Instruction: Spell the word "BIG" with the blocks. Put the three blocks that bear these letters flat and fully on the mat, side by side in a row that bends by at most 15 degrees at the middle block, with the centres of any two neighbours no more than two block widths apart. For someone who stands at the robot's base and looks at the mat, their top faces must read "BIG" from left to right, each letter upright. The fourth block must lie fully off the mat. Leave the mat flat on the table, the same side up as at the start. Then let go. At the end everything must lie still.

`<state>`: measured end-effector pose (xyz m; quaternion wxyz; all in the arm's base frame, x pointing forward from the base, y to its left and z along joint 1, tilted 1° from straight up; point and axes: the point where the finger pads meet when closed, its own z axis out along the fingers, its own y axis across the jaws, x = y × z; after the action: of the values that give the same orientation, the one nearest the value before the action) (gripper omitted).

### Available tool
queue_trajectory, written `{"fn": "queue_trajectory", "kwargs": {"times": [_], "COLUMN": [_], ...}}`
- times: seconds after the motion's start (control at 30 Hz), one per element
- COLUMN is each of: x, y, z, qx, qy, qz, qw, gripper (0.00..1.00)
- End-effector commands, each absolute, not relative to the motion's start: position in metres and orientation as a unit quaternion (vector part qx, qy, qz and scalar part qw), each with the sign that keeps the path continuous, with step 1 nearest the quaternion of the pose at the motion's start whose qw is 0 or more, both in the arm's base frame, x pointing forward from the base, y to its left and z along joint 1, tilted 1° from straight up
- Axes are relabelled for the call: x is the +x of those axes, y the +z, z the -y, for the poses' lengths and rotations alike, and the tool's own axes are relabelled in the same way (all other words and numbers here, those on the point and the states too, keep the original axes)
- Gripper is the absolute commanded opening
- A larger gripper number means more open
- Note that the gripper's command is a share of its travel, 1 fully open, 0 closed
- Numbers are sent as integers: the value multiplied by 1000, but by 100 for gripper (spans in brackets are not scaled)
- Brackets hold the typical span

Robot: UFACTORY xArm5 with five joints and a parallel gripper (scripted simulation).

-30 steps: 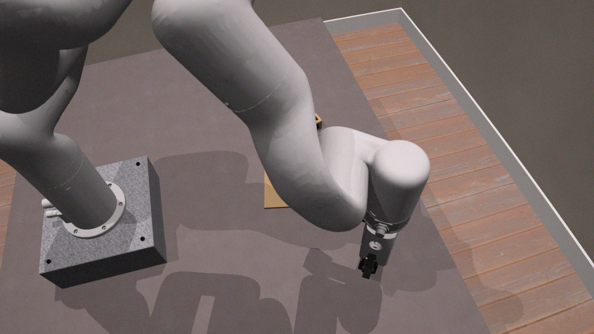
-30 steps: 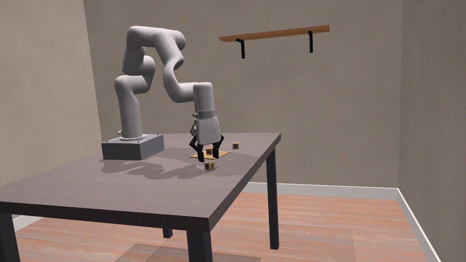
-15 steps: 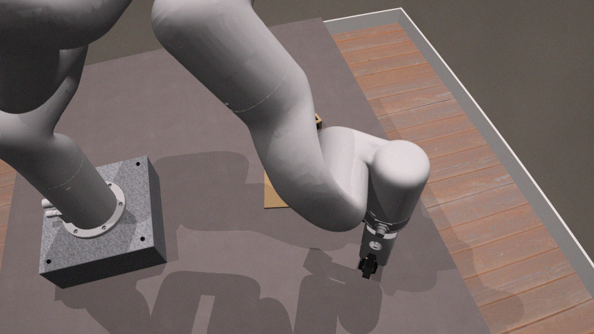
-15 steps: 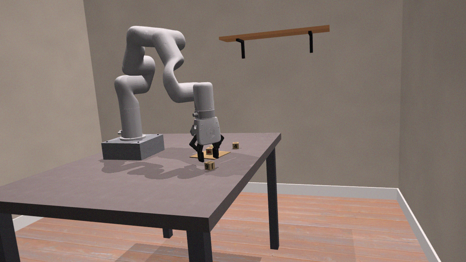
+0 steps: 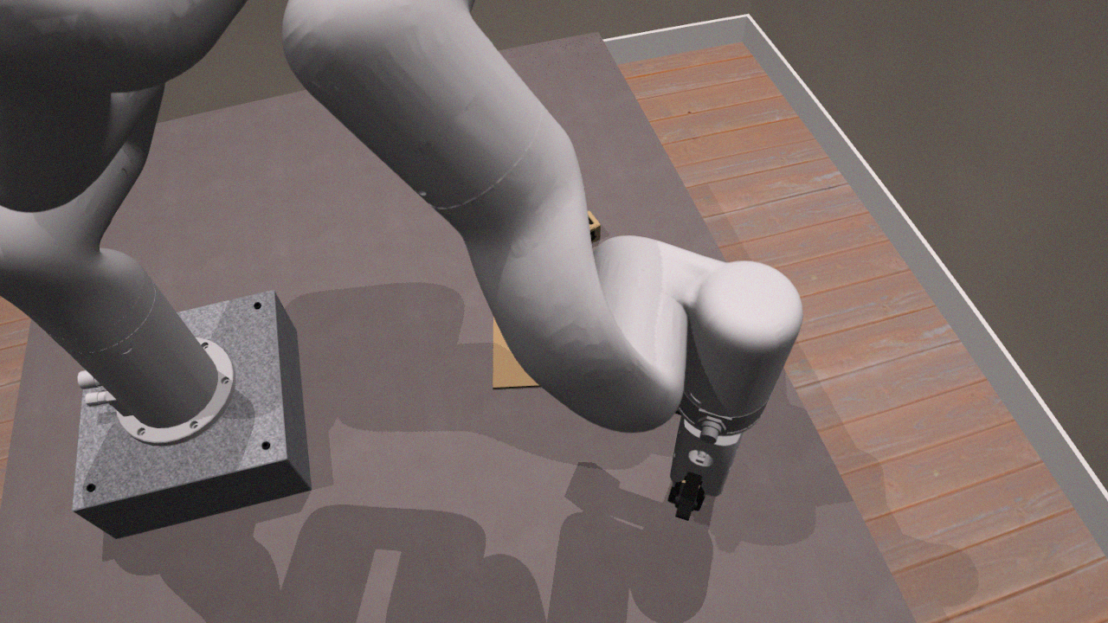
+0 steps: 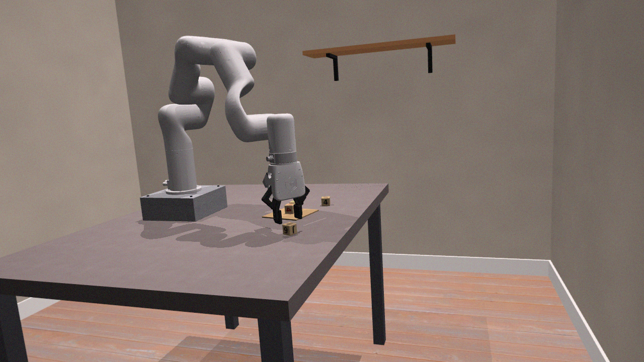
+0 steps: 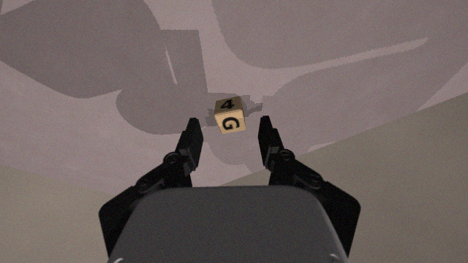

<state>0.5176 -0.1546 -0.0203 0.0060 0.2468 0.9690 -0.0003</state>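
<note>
Blocks must spell BIG on the mat (image 5: 513, 368) (image 6: 272, 215); I hold my gripper (image 6: 288, 219) (image 7: 229, 127) open above the G block (image 6: 289, 229) (image 7: 230, 122), which sits off it, presumably to straddle it.

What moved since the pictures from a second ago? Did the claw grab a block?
Nothing has visibly moved, and nothing was grabbed or let go. The open claw, the block nearest it and the mat all look the same.
</note>
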Motion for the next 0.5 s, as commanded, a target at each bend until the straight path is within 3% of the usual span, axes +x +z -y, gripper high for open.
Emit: {"fn": "queue_trajectory", "kwargs": {"times": [0.0,0.47], "x": [519,519], "y": [-19,-32], "z": [155,155], "qx": [247,247], "qy": [0,0], "qz": [-969,-969], "qw": [8,8], "gripper": [69,69]}}
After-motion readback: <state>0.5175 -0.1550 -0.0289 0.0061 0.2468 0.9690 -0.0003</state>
